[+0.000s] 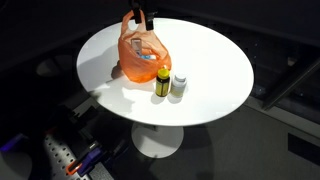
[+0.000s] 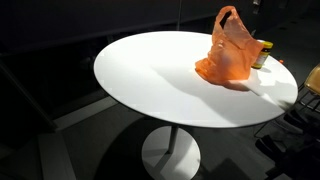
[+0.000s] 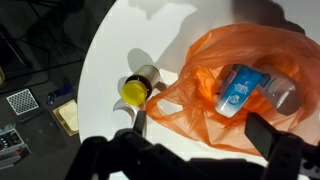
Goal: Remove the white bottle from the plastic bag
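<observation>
The orange plastic bag (image 1: 142, 55) sits slumped on the white desk (image 1: 210, 60), its handles standing up and its mouth gaping open. Inside lies the bottle (image 3: 236, 92), white with a blue label, tilted on its side against the crumpled film.

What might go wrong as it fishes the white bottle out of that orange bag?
1. The thin orange plastic bag lies loose, so the open fingers may pinch film along with the white blue-labelled bottle and drag the whole bag.
2. The yellow-capped bottle and the pale-capped small bottle stand right beside the bag; a dragged bag could topple them.
</observation>
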Motion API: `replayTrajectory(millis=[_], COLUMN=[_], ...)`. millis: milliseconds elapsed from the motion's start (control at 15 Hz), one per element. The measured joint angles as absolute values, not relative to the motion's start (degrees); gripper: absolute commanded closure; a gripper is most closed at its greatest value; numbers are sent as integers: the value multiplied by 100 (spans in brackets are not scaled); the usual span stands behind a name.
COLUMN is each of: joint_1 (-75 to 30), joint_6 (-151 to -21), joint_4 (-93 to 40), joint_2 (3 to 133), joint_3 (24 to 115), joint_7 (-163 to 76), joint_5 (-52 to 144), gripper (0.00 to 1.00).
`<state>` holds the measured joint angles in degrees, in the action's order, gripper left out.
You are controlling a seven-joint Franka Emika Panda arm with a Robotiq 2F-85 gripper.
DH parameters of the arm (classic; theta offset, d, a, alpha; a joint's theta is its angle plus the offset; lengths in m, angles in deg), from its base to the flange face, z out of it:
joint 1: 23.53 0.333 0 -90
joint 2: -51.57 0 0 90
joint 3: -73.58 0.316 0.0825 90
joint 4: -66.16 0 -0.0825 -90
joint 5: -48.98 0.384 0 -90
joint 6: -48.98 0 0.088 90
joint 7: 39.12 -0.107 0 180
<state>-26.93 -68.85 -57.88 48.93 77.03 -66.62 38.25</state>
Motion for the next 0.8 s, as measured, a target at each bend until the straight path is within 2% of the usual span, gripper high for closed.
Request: replayTrajectory(millis=[467,800], joint_1=[-2640,-2581], joint_6=[-6951,-7487], joint_4=[-5791,-5750], joint_2=[5048,5524], joint_3=[7660,7598], joint_7=[-6665,-6711], joint_5=[3825,3827], gripper=[0,0])
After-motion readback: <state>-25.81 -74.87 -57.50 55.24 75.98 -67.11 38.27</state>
